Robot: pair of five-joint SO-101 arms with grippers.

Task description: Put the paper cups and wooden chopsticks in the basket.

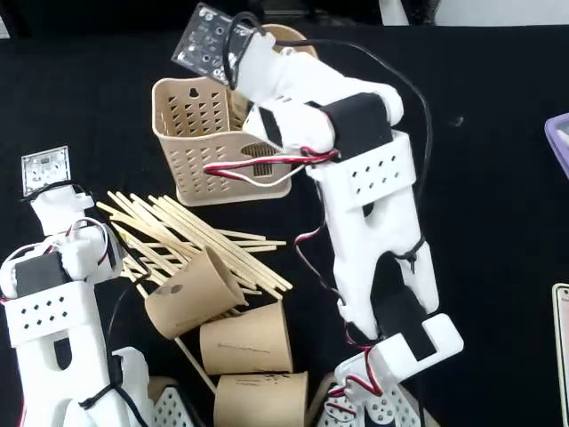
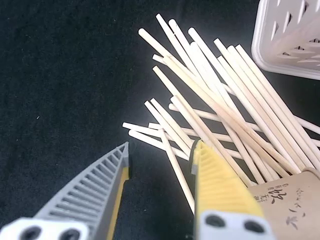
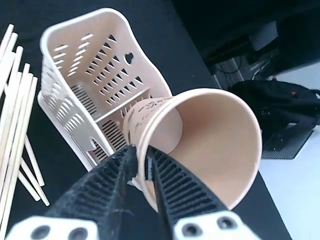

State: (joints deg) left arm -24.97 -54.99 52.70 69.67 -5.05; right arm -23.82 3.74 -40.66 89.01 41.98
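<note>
- Beige basket (image 1: 191, 133) stands mid-table in my high view. Wooden chopsticks (image 1: 196, 236) lie fanned just beside it, and three loose paper cups (image 1: 244, 342) lie on their sides nearby.
- Left wrist: my left gripper (image 2: 160, 160) is partly open above the chopstick ends.
- Right wrist: my right gripper (image 3: 145, 160) pinches the rim of a held cup (image 3: 210, 145), near the basket's rim.

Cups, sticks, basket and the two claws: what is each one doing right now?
basket: standing upright on the table, mouth up.
held cup: pinched by its rim, tilted, right at the basket.
right gripper: shut on the held cup.
three other cups: lying on their sides on the table.
chopsticks: loose heap on the table.
left gripper: open, over the chopstick ends.
</note>
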